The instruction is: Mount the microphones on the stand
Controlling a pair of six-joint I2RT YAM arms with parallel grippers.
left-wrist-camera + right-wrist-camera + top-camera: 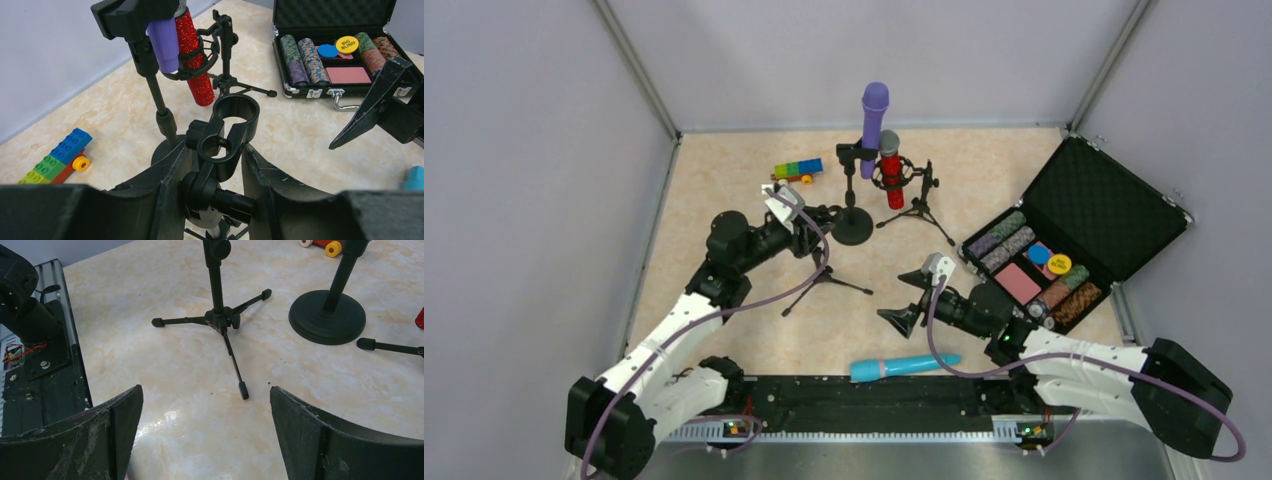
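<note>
The purple microphone point(875, 120) stands upright in the clip of the round-base stand point(852, 226). Next to it the glittery red microphone point(890, 172) hangs in the ring mount of a tripod stand point(918, 208). The light-blue microphone point(904, 367) lies flat near the table's front edge. My left gripper point(822, 222) is shut on the swivel clip point(227, 131) atop a third, small tripod stand point(826, 281), whose clip ring is empty. My right gripper point(912, 297) hangs open over bare table, above and behind the light-blue microphone, with nothing between its fingers point(295, 410).
An open black case point(1092, 215) of poker chips sits at the right. A toy block car point(797, 171) lies at the back left. The tripod legs point(220, 319) and the round base point(327, 317) spread over the middle of the table.
</note>
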